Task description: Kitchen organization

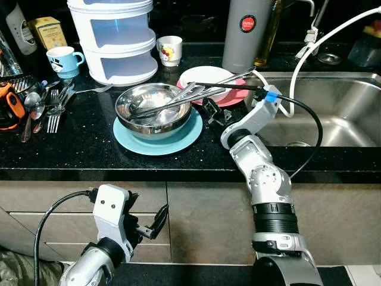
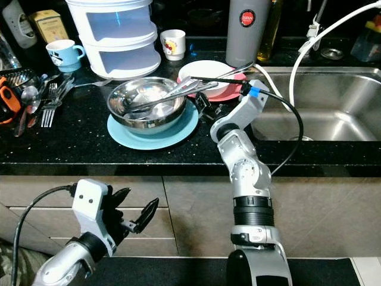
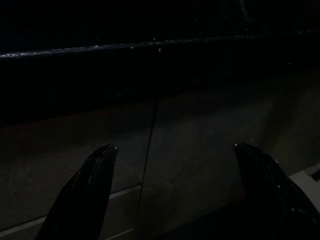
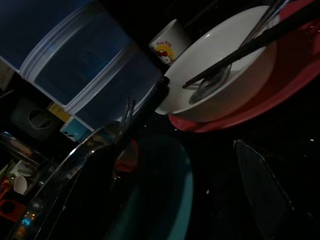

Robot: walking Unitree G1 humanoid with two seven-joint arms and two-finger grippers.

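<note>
You are facing a black speckled table [image 1: 89,143] with a steel sink [image 1: 333,113] set into its right side and pale drawer fronts [image 1: 202,220] below the edge. At the back stands a white stacked container with blue-tinted tiers [image 1: 113,39], and to its right a tall grey flask [image 1: 246,33].

In the middle, a steel bowl [image 1: 153,110] sits on a light blue plate [image 1: 159,138]. Metal utensils [image 1: 178,98] lie in the bowl and stick out over its right rim. Just behind and to the right, a white bowl [image 1: 205,77] rests on a pink plate [image 1: 233,98], with black chopsticks [image 1: 223,86] laid across it.

Your right pincer [image 1: 212,113] is up on the table, just beside the blue plate's right edge and in front of the pink plate. I cannot tell from these views whether its fingers are spread or pressed together.

Your left pincer [image 1: 156,221] hangs low in front of the drawers, fingers spread and holding nothing.

At the far left, loose forks and spoons [image 1: 50,107] lie on the table, with a blue mug [image 1: 63,61] behind them. A small white cup with a cartoon print [image 1: 169,50] stands between the container and the flask.
</note>
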